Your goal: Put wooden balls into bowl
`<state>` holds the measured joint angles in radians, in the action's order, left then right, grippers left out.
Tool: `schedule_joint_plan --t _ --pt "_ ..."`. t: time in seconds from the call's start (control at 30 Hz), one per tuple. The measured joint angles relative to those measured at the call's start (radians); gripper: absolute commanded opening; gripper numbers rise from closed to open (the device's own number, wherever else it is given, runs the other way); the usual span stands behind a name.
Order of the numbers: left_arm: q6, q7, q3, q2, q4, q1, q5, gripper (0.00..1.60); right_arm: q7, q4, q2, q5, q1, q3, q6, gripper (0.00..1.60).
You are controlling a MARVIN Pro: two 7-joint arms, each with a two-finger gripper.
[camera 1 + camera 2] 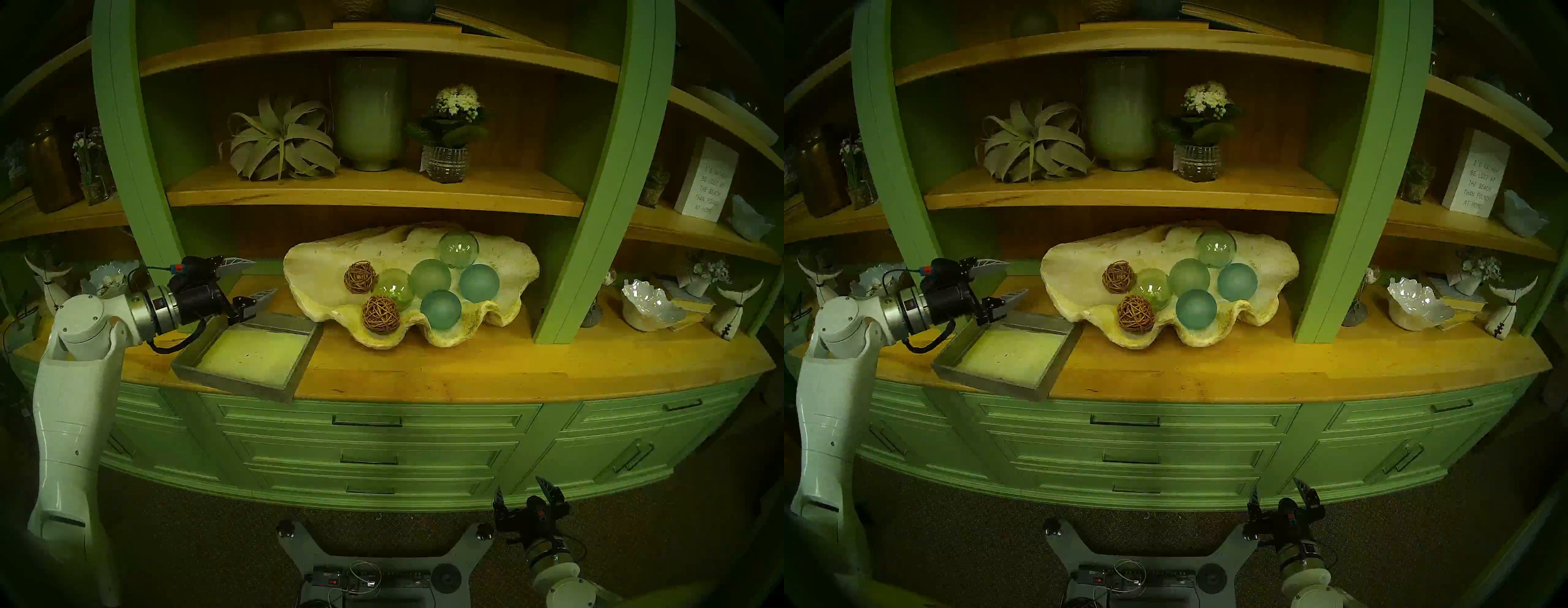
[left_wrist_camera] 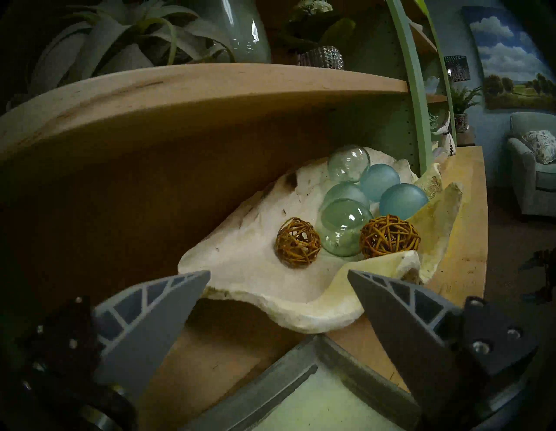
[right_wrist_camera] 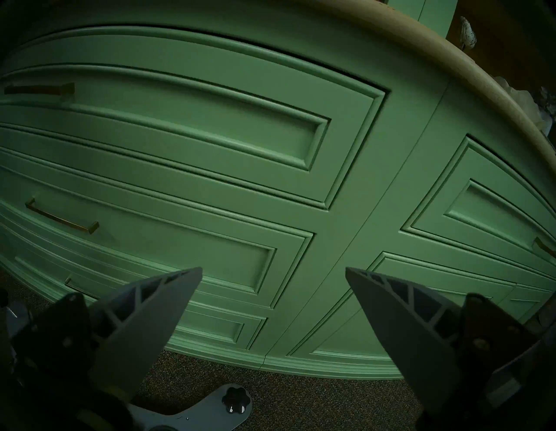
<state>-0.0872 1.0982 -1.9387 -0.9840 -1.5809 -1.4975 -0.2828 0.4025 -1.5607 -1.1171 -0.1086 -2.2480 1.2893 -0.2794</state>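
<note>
Two brown wooden balls of woven twigs lie inside the cream clam-shell bowl point(image 1: 314, 263) on the counter: one point(image 1: 360, 276) at its left, the other point(image 1: 381, 313) at its front, both beside several green and teal glass spheres point(image 1: 431, 278). The left wrist view shows the same balls point(image 2: 298, 242) point(image 2: 390, 236) in the bowl point(image 2: 255, 289). My left gripper point(image 1: 259, 278) hovers open and empty over the far corner of the grey tray point(image 1: 305, 346), left of the bowl. Down low in front of the drawers, my right gripper point(image 1: 524, 492) stands open with nothing in it.
A wooden shelf point(image 1: 373, 197) hangs just above the bowl, carrying an air plant point(image 1: 280, 142), a vase point(image 1: 369, 112) and a potted flower point(image 1: 454, 136). Green uprights point(image 1: 594, 212) flank the bay. Small white ruffled bowls point(image 1: 649, 303) and figurines sit on the side counters.
</note>
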Motion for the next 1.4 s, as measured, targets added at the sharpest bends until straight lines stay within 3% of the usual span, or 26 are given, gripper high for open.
schedule_joint_plan --t 0.37,0.53,0.73,0.97,1.4 --pt "0.074 0.017 -0.179 -0.054 -0.029 -0.16 0.0 1.6 0.0 0.002 0.0 0.0 0.0 0.0 0.0 1.6" --pt "0.143 0.01 -0.283 -0.109 -0.069 -0.25 -0.001 1.6 0.0 0.002 0.0 0.0 0.0 0.0 0.0 1.6" --pt "0.207 -0.008 -0.364 -0.174 -0.14 -0.323 -0.004 1.6 0.0 0.0 0.0 0.0 0.0 0.0 0.0 1.6" --pt "0.238 -0.027 -0.374 -0.22 -0.16 -0.351 0.0 1.6 0.0 -0.002 0.0 0.0 0.0 0.0 0.0 1.6" --pt "0.241 -0.034 -0.371 -0.225 -0.152 -0.347 0.001 1.6 0.0 -0.004 0.0 0.0 -0.001 0.0 0.0 1.6"
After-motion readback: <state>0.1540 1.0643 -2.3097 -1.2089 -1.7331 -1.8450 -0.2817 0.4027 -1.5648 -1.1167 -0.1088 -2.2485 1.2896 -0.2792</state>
